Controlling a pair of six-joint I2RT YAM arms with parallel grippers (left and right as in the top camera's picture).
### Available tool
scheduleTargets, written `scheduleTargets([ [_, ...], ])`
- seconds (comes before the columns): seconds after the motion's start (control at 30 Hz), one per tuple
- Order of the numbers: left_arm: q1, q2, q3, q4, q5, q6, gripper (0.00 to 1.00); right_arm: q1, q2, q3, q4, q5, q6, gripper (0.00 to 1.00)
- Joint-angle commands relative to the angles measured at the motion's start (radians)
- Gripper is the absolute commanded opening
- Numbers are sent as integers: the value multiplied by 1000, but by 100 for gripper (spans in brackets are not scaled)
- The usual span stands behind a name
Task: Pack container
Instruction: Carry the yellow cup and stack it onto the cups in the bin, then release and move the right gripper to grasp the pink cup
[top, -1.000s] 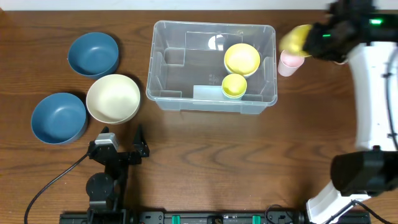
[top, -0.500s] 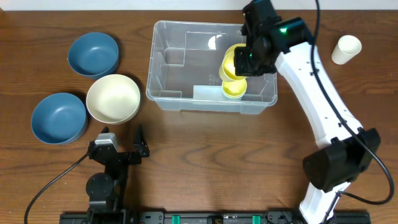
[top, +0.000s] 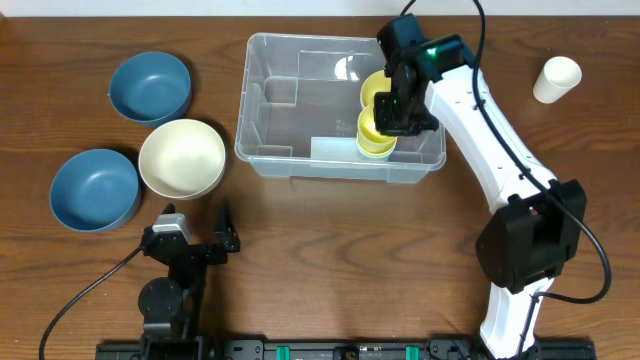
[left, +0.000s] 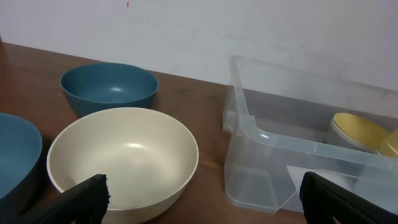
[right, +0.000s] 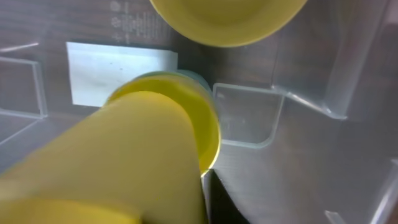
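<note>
Since half a second ago the right arm (top: 480, 130) has dropped a little lower and nearer inside the container (top: 300, 125); a second ago it was outside the right wall, up by the pale cup (top: 556, 78); nothing else has shifted.

Container sits mid-table, upper centre in the overhead view; long axis left-right, mouth up; right arm reaches into its right end, left arm is well apart at the near-left edge, so the right is the nearer one.

Inside, right end: yellow bowl (top: 372, 90) toward the back, small yellow cup (top: 377, 147) standing just in front of it near the front wall, mouth up.

Right gripper (top: 392, 112) is starting to open on a second yellow cup, the held cup (right: 124, 168); fingers mostly hidden behind it in the wrist view. Held cup's long axis runs from the fingers down toward the standing cup, tilted, not plumb; its far end overlaps that cup's mouth; touching or already inside, cannot tell. Judgement: nesting step, letting go just beginning.

Left gripper (top: 198, 228) idle, fingers spread wide, holding nothing; it faces the cream bowl (top: 181, 158); two blue bowls (top: 150, 86) (top: 94, 188) beside that, all outside the container, not yet packed.
</note>
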Motion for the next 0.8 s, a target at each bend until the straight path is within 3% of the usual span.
scheduleTargets([
  [0.0,-4,-6,-23,-23,4,5,98,2,11,-26,7,16,6,44],
  [0.07,-4,-6,-23,-23,4,5,98,1,10,-25,11,16,5,51],
  [0.43,-4,-6,-23,-23,4,5,98,-79,-77,167,-24,22,-55,60],
  [0.77,-4,-6,-23,-23,4,5,98,-292,-57,153,30,75,-54,59],
])
